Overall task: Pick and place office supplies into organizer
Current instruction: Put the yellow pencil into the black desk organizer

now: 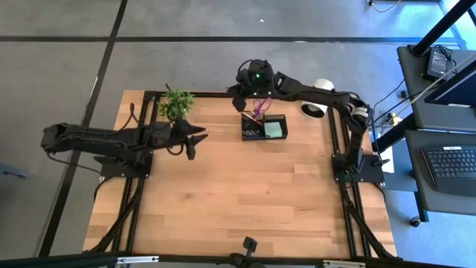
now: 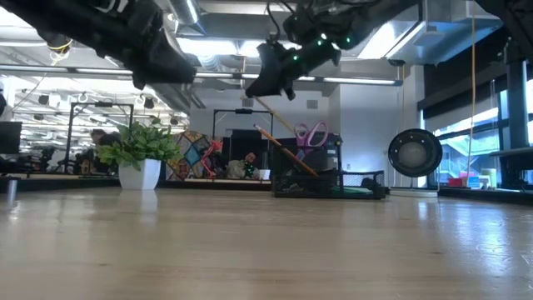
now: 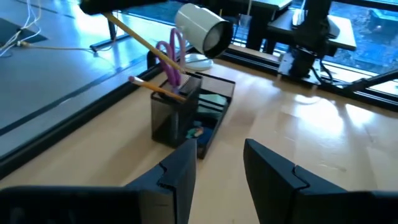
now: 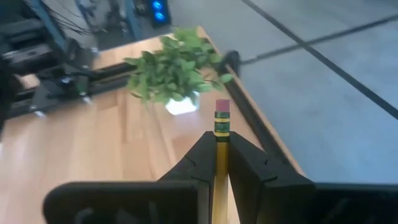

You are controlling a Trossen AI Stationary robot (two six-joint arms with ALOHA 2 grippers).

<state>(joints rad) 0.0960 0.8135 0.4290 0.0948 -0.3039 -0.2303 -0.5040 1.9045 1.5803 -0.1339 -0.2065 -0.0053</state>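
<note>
The black organizer [image 1: 247, 132] stands at the table's far middle. Its tall compartment [image 3: 171, 118] holds purple-handled scissors [image 3: 171, 57] and a leaning pencil [image 3: 154, 88]. A light-green sticky-note pad [image 1: 274, 129] lies in a low compartment. My right gripper [image 1: 244, 95] hovers just above and to the left of the organizer, shut on a yellow pencil [image 4: 219, 134]. My left gripper [image 1: 195, 140] hangs open above the table's left middle, pointing at the organizer, with nothing between its fingers [image 3: 183, 171]. My right gripper pinches the yellow pencil between its two fingers [image 4: 200, 163], a short way below the pink eraser end [image 4: 222, 107], which sticks out past the fingertips. The shaft [image 3: 140, 38] slants down toward the tall compartment, passing behind the scissors' handles. Where its lower end sits is hidden.
A small green plant in a white pot [image 1: 176, 103] stands at the far left, close to both grippers. A large white cylinder [image 1: 320, 108] lies beyond the organizer at the far right. The bare wooden table [image 1: 238, 201] stretches toward the near edge.
</note>
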